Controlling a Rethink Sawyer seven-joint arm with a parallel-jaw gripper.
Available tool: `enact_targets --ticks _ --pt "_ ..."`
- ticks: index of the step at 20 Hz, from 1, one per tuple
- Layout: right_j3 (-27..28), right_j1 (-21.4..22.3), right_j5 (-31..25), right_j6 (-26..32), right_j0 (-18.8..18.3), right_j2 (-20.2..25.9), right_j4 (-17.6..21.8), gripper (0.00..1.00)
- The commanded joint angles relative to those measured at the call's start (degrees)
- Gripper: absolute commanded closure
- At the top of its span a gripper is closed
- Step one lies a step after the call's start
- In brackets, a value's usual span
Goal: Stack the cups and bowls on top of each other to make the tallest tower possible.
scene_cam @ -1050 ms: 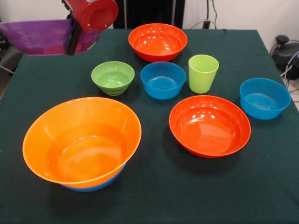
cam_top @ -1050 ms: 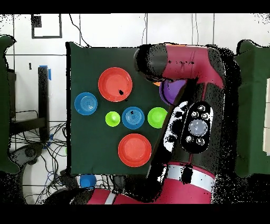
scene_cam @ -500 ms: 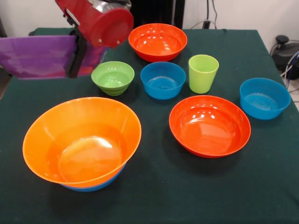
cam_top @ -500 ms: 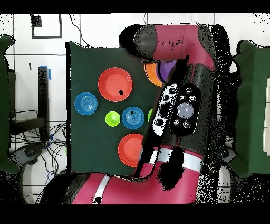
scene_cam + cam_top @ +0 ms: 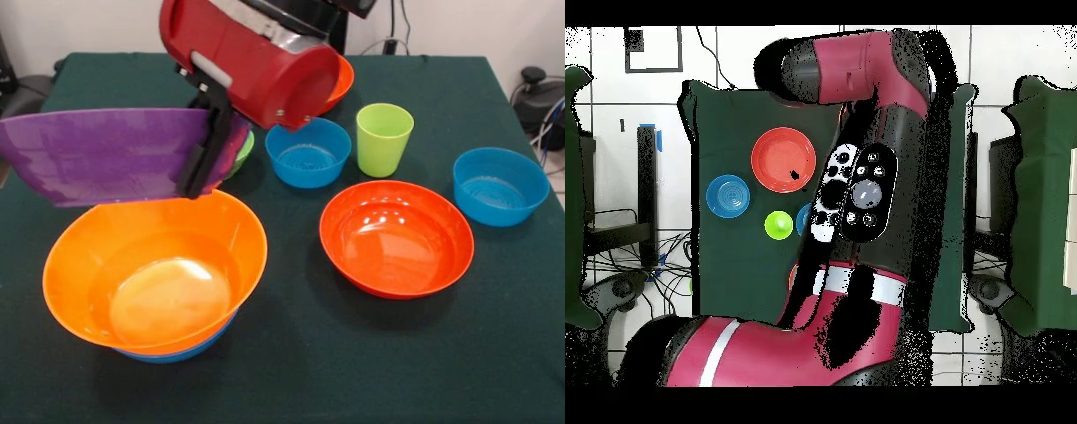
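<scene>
My gripper (image 5: pixel 196 177) is shut on the rim of the purple bowl (image 5: pixel 97 155), which is held roughly upright just above the back rim of a big orange bowl (image 5: pixel 154 269). That orange bowl sits nested in a blue bowl (image 5: pixel 181 352), forming the tower at the front left. The lime-green cup (image 5: pixel 384 139) (image 5: pixel 778 225) stands upright beside a blue bowl (image 5: pixel 309 152). A red-orange bowl (image 5: pixel 397 237) (image 5: pixel 783 160) and another blue bowl (image 5: pixel 500 185) (image 5: pixel 728 196) stand to the right. Only a sliver of the small green bowl (image 5: pixel 246 146) shows behind the purple one.
The red arm (image 5: pixel 256 57) (image 5: pixel 865 190) hides most of the far red-orange bowl (image 5: pixel 343 81) and covers the table's middle in the overhead view. Dark green cloth (image 5: pixel 353 371) covers the table, whose front edge is close below the tower.
The arm has swung forward with the purple bowl, from the far left corner to just over the orange bowl. It now hides the small green bowl and the far red-orange bowl.
</scene>
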State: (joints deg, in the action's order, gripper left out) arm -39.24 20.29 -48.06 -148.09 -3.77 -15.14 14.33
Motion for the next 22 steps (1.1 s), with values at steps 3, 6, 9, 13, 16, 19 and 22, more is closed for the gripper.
enact_targets --ticks 3,6,9,13,16,19,22 --pt "1.48 -0.91 10.24 -4.88 1.58 -2.12 4.24 1.00" --pt "0.93 -1.81 13.46 -5.79 1.57 -3.35 3.93 1.00" --pt "-1.04 -1.88 16.85 -5.09 0.89 -3.55 3.14 1.00" --pt "-4.27 -1.14 19.78 -4.56 0.59 -3.55 1.94 1.00" --pt "-7.26 -0.25 21.55 -4.96 0.64 -3.45 1.10 1.00" --pt "-9.22 0.11 22.18 -6.87 1.06 -3.94 -0.14 1.00" --pt "-13.43 0.90 24.03 -11.17 3.17 -6.24 -0.80 1.00"
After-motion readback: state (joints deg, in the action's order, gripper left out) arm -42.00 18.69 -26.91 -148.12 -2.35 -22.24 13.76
